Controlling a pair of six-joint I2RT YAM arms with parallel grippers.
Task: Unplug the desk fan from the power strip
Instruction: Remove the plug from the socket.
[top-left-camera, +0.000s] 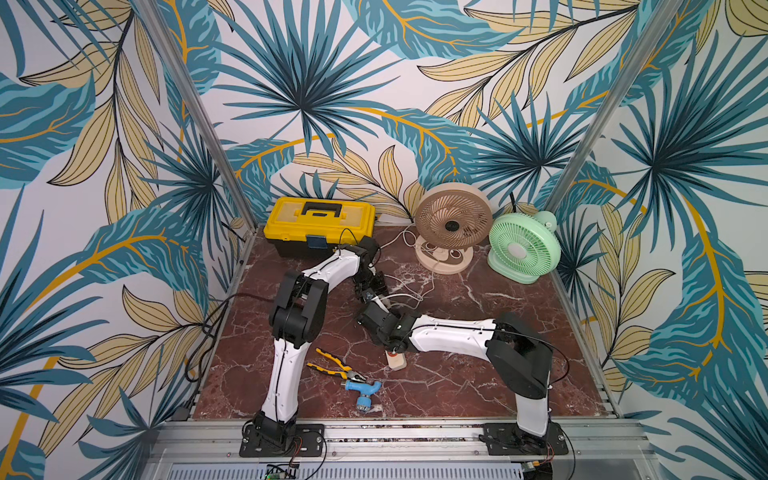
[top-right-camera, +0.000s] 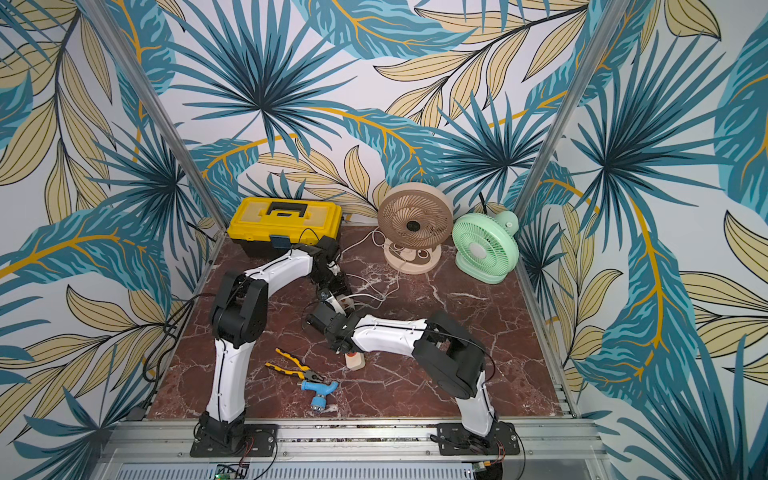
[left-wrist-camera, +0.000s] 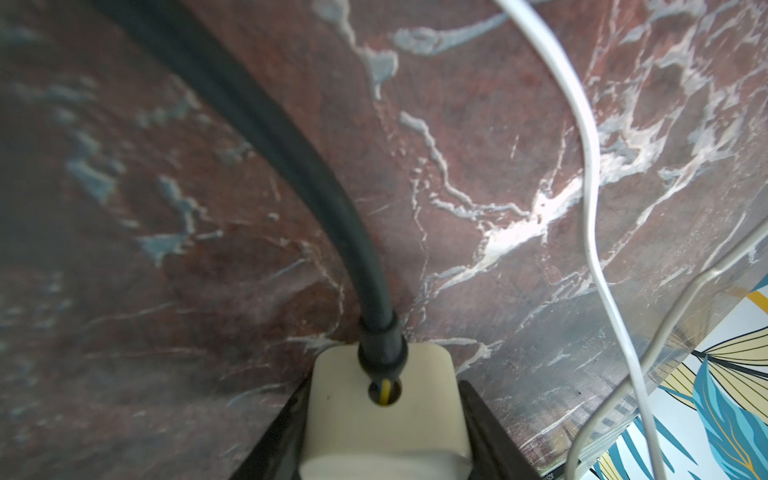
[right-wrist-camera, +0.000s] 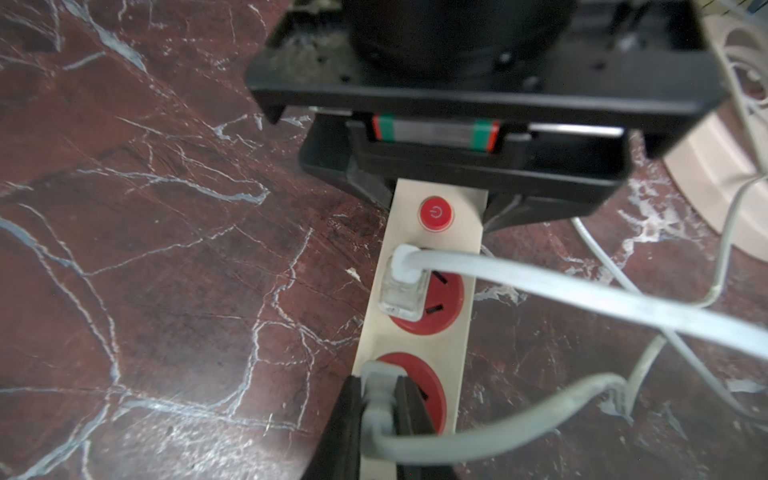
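Unplugging lies ahead: we clamp our left gripper (left-wrist-camera: 384, 424) on the power strip (right-wrist-camera: 465, 232), our right gripper (right-wrist-camera: 379, 415) on the grey plug (right-wrist-camera: 376, 374), not yet pulled out.

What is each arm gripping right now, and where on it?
The left gripper has its jaws clamped on the power strip at its cord end. The right gripper pinches the grey plug by its body, in the second socket.

Walls on 3 sides had tropical-leaf wallpaper (top-left-camera: 299, 83): teal, beige & mustard fronds on white bg. Worktop (top-left-camera: 478, 374) was red-brown marble-look w/ white veins. Alu posts (top-left-camera: 201, 120) rose from both back corners, and a slotted alu rail (top-left-camera: 395, 430) ran along the front edge. Light was even, shadows soft.
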